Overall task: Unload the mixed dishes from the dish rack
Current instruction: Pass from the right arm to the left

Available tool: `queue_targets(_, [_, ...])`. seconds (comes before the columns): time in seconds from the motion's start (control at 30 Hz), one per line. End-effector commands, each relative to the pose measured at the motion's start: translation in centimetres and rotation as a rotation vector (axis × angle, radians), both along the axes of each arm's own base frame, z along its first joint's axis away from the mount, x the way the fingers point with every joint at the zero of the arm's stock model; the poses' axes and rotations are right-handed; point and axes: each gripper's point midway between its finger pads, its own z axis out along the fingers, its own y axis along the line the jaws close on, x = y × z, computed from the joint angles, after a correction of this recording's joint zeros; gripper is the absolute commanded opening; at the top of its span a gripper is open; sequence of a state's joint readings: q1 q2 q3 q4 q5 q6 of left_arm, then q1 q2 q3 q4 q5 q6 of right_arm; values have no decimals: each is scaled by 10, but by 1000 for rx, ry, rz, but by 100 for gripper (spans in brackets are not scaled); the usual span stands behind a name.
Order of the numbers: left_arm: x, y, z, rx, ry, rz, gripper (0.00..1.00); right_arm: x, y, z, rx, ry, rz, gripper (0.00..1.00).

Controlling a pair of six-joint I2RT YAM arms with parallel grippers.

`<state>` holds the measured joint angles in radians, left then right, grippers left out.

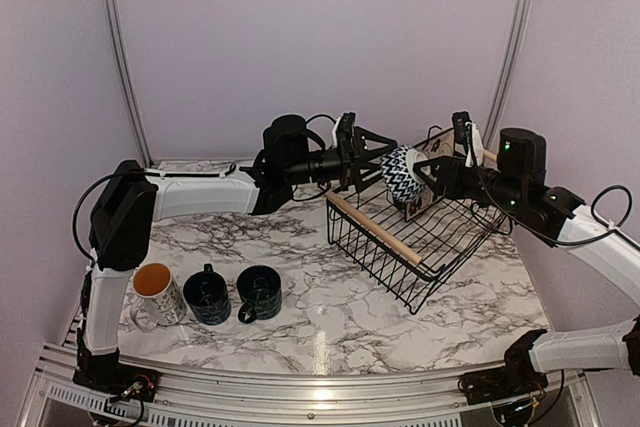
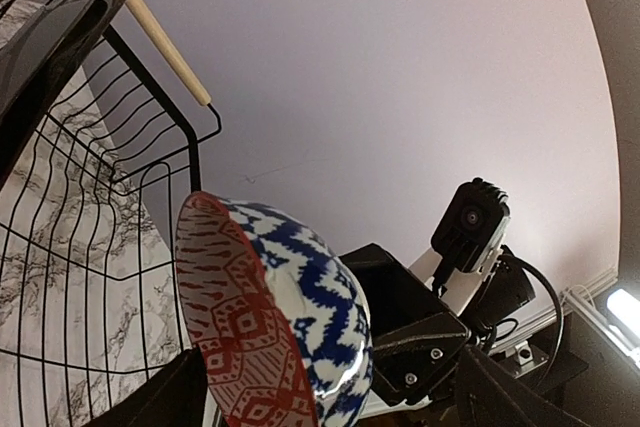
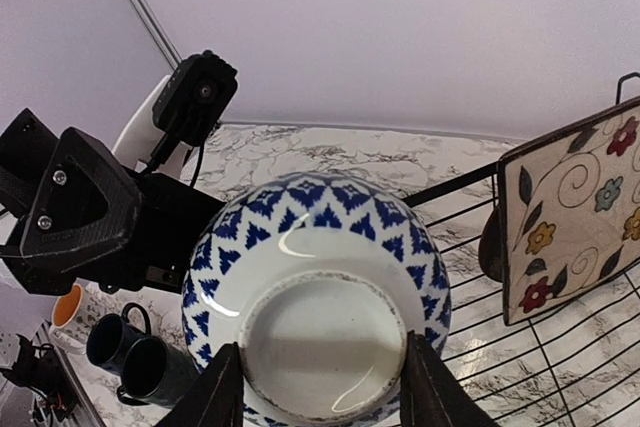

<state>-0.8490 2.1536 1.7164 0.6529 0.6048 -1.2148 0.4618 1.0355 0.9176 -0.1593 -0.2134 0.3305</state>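
Note:
The bowl, blue-and-white outside and red-patterned inside, hangs tilted over the far left corner of the black wire dish rack. My right gripper is shut on its foot ring, a finger on each side. My left gripper is open, its fingers spread on either side of the bowl without closing on it. The square floral plate stands in the rack behind the bowl. The white mug with orange inside and two dark mugs stand on the table at the front left.
The rack sits tilted at the right of the marble table, its wooden handle facing left. A purple wall stands close behind. Both arms reach in from opposite sides.

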Motion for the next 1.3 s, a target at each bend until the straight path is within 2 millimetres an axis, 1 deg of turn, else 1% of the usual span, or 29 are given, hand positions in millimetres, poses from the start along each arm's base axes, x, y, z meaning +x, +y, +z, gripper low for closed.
queue_targets(0.0, [-20, -2, 28, -156, -5, -121, 83, -8, 10, 50, 129, -106, 69, 28])
queue_targets(0.13, [-26, 1, 33, -207, 19, -152, 72, -11, 14, 52, 159, -104, 96, 28])
queue_targets(0.33, [-40, 12, 47, -308, 48, -199, 55, -13, 17, 52, 164, -104, 116, 28])
queue_targets(0.4, [-44, 12, 47, -310, 51, -204, 51, -15, 18, 51, 163, -103, 126, 28])
queue_targets(0.43, [-46, 11, 47, -304, 51, -207, 49, -15, 18, 58, 174, -129, 129, 28])
queue_targets(0.47, [-47, 10, 46, -297, 50, -211, 47, -16, 18, 59, 176, -134, 133, 28])
queue_targets(0.6, [-53, 5, 42, -274, 56, -222, 40, -17, 19, 59, 172, -137, 145, 28])
queue_targets(0.77, [-56, 5, 43, -280, 62, -231, 23, -20, 21, 58, 172, -137, 162, 28])
queue_targets(0.93, [-61, 11, 55, -293, 39, -232, 8, -24, 24, 59, 171, -141, 191, 29])
queue_targets(1.0, [-64, 14, 61, -290, 21, -227, 3, -25, 25, 59, 170, -139, 199, 32])
queue_targets(1.03, [-64, 16, 63, -284, 12, -222, 1, -26, 25, 59, 170, -141, 205, 35])
queue_targets(1.07, [-65, 19, 65, -278, 1, -216, 0, -27, 26, 59, 170, -140, 210, 39])
queue_targets(1.2, [-65, 34, 74, -241, -45, -175, 0, -30, 26, 60, 167, -145, 220, 59])
queue_targets(1.23, [-65, 39, 76, -232, -60, -164, 0, -32, 25, 62, 167, -152, 221, 67])
queue_targets(1.27, [-65, 44, 77, -212, -76, -148, 0, -33, 25, 64, 169, -157, 223, 72])
